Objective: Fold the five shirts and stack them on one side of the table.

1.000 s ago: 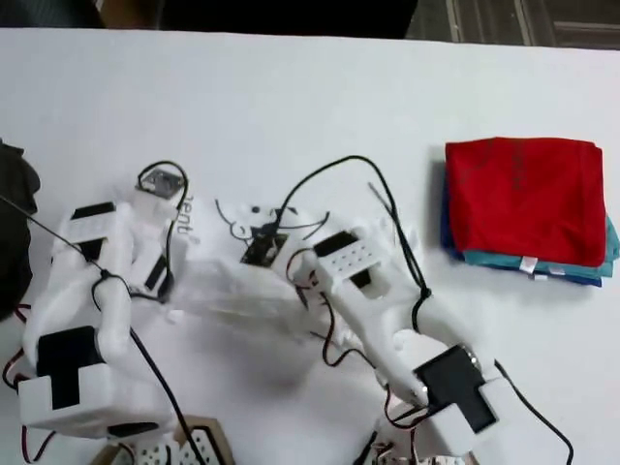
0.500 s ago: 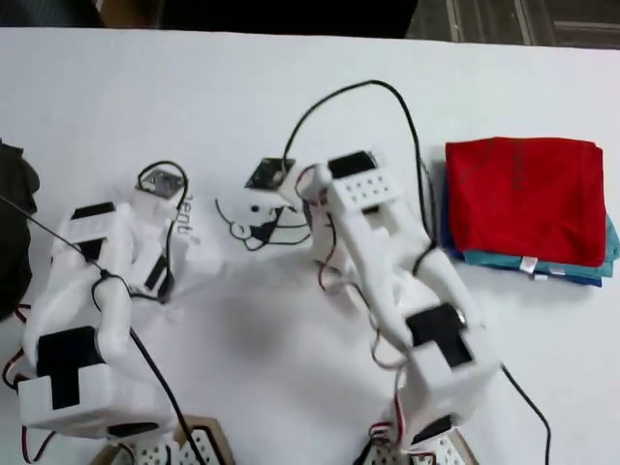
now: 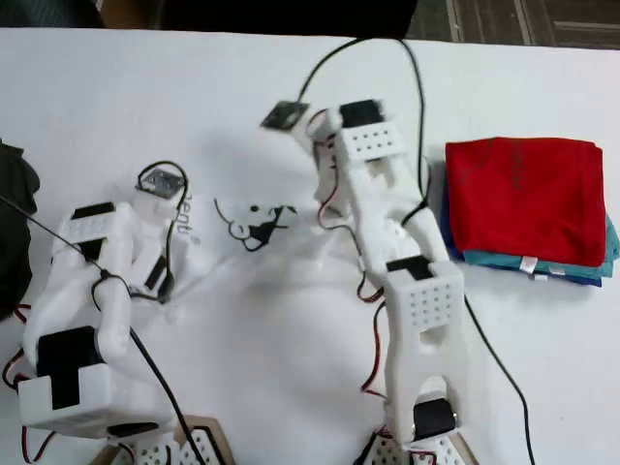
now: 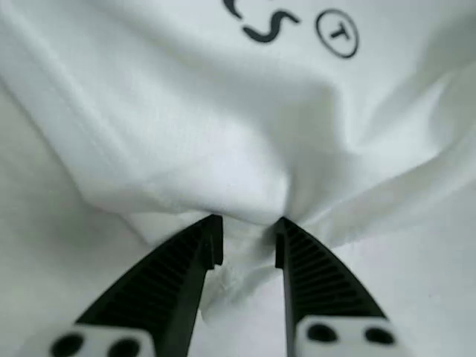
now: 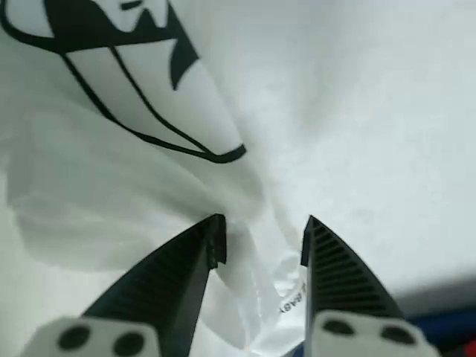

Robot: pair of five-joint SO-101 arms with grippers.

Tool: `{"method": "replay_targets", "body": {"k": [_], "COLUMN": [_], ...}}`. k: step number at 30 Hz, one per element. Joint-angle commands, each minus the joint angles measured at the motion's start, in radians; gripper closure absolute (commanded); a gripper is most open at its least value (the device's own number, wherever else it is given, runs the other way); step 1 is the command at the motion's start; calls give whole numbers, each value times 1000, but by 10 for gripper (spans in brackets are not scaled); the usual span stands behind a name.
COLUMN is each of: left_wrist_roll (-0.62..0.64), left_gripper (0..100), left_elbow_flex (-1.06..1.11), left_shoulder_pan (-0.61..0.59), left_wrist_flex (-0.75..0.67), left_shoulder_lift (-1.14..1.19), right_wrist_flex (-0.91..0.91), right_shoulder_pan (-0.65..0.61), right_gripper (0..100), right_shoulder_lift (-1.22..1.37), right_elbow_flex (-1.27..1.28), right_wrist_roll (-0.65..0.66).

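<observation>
- The white shirt lies rumpled in the middle of the surface, its black print now uncovered.
- My left gripper stays where it was, pinching a bunched fold of the shirt.
- My right gripper is open over the shirt's cloth; that arm has stretched out toward the far edge.
- The folded stack, red on top, sits unchanged by the right edge.

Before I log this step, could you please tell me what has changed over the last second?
The right arm unfolded from a low pose near the middle of the table and stretched toward the far edge, with the right gripper open at the white shirt. The left arm, with the left gripper pinching the same shirt, kept still, and the red-topped folded stack did not move.
</observation>
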Motion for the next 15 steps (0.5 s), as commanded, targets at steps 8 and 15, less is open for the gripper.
{"method": "replay_targets", "body": {"k": [8, 15], "left_wrist_roll": [2, 2], "left_gripper": [858, 858], "left_elbow_flex": [2, 2], "left_shoulder_pan": [3, 3], "left_wrist_flex": [-38, -38], "left_shoulder_lift": [-5, -5], "right_wrist_flex": [33, 12], "right_shoulder_pan": [-12, -119], "right_gripper": [943, 977], "right_shoulder_lift": [-389, -814], "right_elbow_flex": [227, 861], "right_wrist_roll": [-72, -68]}}
